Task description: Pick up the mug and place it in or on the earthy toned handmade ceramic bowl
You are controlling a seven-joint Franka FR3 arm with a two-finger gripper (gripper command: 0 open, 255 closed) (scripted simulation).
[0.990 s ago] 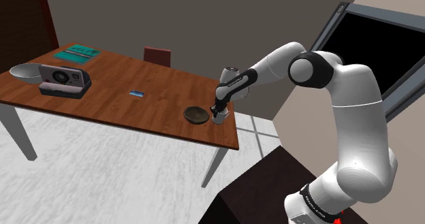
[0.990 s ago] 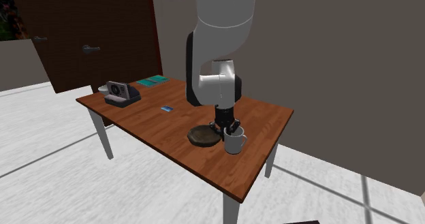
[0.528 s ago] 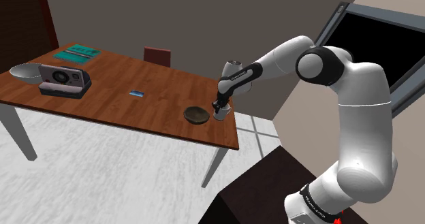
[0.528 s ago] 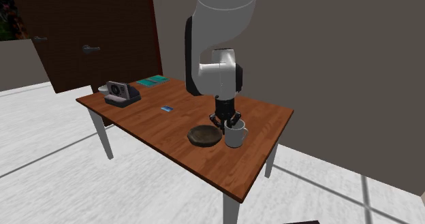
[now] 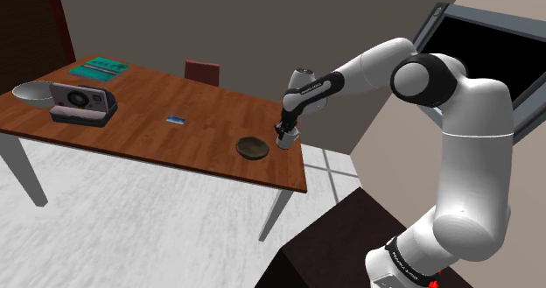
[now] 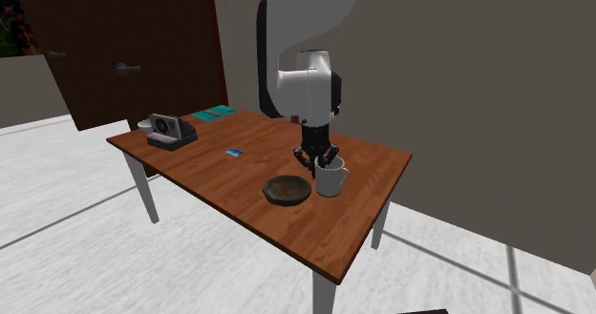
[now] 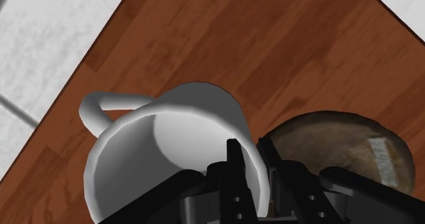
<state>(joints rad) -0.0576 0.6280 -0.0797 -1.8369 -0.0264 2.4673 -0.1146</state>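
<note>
Plain white mug (image 7: 163, 144), empty, loop handle, tilted; tool (image 7: 248, 145) pinches its wall, one finger inside, just beside mottled brown bowl (image 7: 340, 144).

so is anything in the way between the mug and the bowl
Nothing visible. The mug, its wall clasped in the jaws, is right beside the bowl, with only bare table between them. The camera and blue card lie well off to the side.
</note>
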